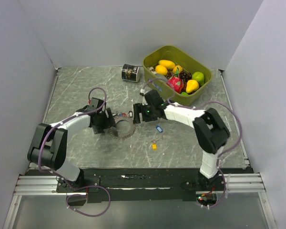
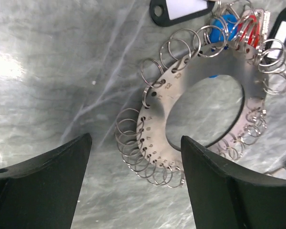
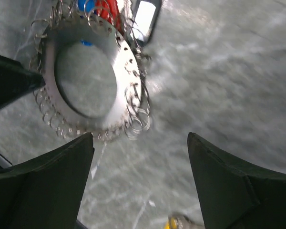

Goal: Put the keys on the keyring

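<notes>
The keyring (image 1: 126, 129) is a flat silvery disc with a hollow centre and several small split rings round its rim, lying on the table. Keys with blue (image 2: 227, 25) and red (image 2: 250, 31) tags hang on its far side, next to black label tags (image 2: 181, 9). My left gripper (image 1: 109, 126) is open, and the ring's near rim (image 2: 155, 119) lies between its fingers (image 2: 136, 143). Just right of the ring, my right gripper (image 1: 136, 117) is also open (image 3: 140, 138) over bare table; that view is blurred. A blue-tagged key (image 1: 158, 128) and a yellow-tagged key (image 1: 154, 146) lie loose.
A green bin (image 1: 206, 72) holding toy fruit stands at the back right. A black can (image 1: 130, 73) lies on its side at the back. White walls close in the table on three sides. The yellow tag (image 3: 174, 222) sits well to the front and right of the right fingers.
</notes>
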